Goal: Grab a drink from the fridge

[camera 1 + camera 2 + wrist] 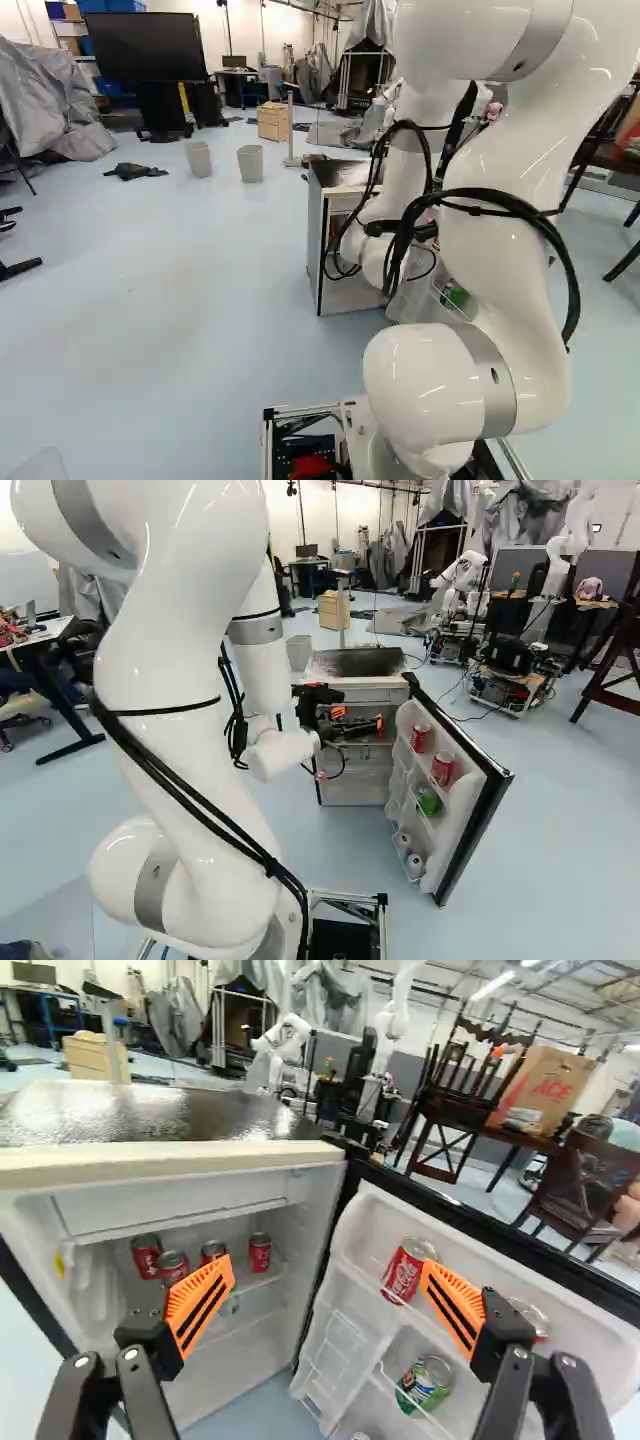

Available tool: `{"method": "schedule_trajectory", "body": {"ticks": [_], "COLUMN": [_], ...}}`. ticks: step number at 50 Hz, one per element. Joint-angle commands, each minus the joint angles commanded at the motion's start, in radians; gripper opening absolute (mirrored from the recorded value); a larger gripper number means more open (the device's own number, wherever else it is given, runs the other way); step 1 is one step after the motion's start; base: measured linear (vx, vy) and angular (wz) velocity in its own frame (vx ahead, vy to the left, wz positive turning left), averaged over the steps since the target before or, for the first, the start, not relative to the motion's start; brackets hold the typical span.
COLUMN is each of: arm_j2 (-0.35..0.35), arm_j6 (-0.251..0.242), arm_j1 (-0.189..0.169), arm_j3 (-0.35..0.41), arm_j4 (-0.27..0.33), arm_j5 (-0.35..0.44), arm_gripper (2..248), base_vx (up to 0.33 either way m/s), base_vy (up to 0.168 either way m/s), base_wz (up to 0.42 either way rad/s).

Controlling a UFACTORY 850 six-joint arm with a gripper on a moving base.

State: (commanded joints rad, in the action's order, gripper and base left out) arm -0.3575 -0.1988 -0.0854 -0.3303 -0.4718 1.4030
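Note:
In the right base view my gripper (358, 720) is at the open fridge (362, 693), whose door (462, 780) is swung out. The wrist view shows the gripper (328, 1278) open with nothing held; ahead of it is the hinge edge between compartment and door. Several red cans stand on the inner shelf, among them a can (260, 1252) near the side wall. On the door's upper rack are a red can (405, 1270) and another red can (528, 1318), partly behind a finger. A green can (425, 1384) lies in the rack below. White-topped items (415, 865) sit in the lowest rack.
The fridge's dark top (150, 1115) lies close below the camera's line of sight. Beyond the door stand a table with chairs (575, 1185) and another robot (465, 580). Bins (250, 163) and a wooden box (272, 121) are farther back.

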Motion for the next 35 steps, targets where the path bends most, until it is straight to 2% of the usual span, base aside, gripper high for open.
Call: {"method": "schedule_trajectory", "body": {"ticks": [29,35], "arm_j2": [-0.097,-0.117], "arm_j6": [0.000,0.000], "arm_j1": [0.000,0.000], "arm_j3": [-0.026,-0.033], "arm_j4": [0.304,0.341], "arm_j5": [0.000,0.000], "arm_gripper": [247,247], "base_vx": [0.000,0.000], "base_vy": [0.000,0.000], "base_wz": [0.000,0.000]}}
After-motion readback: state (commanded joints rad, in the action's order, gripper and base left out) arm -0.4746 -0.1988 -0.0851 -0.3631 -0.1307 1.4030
